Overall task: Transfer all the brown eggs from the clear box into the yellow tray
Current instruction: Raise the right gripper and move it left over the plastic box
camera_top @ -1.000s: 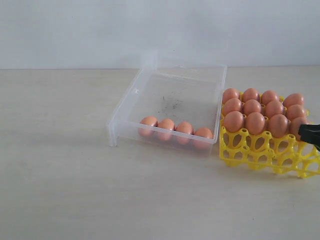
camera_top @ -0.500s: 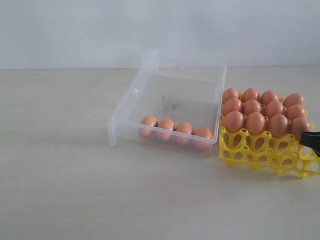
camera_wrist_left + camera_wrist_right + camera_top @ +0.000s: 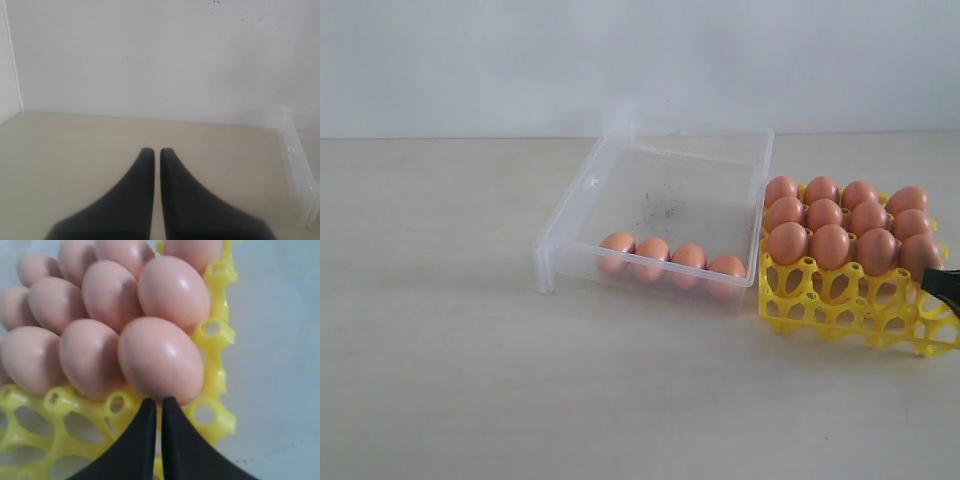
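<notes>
Wrist-view only: right pincer closed, perhaps touching brown egg

You have a pale beige desk filling the lower two thirds of the exterior frame. Its surface is matt, with a faint grain running from side to side. Across the upper part of the frame stands a plain white wall. Desk and wall meet in a straight, level line that crosses the whole frame. The left wrist view shows you the same desk and wall. There a thin upright seam marks where a side panel joins the wall, and a few small dark specks dot the white. In the right wrist view a stretch of desk looks pale grey-white.
</notes>
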`<state>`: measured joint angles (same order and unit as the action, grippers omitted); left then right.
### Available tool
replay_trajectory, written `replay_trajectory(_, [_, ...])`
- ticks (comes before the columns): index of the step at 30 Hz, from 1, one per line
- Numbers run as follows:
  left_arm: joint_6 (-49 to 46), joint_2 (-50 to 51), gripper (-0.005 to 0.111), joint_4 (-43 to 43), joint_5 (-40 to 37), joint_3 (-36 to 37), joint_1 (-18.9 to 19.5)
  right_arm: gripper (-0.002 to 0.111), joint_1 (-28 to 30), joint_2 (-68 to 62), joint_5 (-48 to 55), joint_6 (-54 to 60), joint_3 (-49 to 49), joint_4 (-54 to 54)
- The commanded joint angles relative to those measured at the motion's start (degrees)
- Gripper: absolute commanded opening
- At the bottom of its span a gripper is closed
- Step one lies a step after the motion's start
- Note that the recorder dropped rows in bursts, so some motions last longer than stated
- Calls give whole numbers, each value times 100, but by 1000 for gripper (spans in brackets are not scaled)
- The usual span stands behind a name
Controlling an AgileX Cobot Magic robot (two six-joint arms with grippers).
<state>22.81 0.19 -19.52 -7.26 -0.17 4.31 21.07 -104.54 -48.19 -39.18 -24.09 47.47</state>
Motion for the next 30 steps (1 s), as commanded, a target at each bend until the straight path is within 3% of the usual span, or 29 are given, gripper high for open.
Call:
replay_trajectory(1, [4,-19,4,10,-11,17,-32,0,-6,443,-1746,424,286,693])
replay_trajectory(2, [4,-19,4,10,-11,17,-32,0,-6,567,-2177,744,392,874])
replay_trajectory(8, [4,-19,4,10,-11,17,-32,0,-650,1924,-2177,1435,463,1822])
replay_trajectory(11, [4,-19,4,10,-11,17,-32,0,-1241,2452,-2177,1339,193,1511])
replay_trajectory(15, [4,-19,4,10,-11,17,-32,0,-2139,2812,-2071,-462,-396,277])
replay_trajectory(16, [4,-19,4,10,-11,17,-32,0,-2354,2824,-1304,-907,-751,527])
replay_trajectory(20, [4,-19,4,10,-11,17,-32,13,-3560,2498,2154,-3428,-2226,3431])
replay_trajectory(22, [4,-19,4,10,-11,17,-32,25,-4083,2196,2838,-5003,-2740,5111])
replay_trajectory(23, [4,-19,4,10,-11,17,-32,31,-4289,2037,2975,-5697,-2933,5248])
replay_trajectory(25, [4,-19,4,10,-11,17,-32,43,-4522,1746,2877,-5742,-3248,5248])
replay_trajectory(30, [4,-19,4,10,-11,17,-32,41,-4674,840,2616,-6516,-3845,5248])
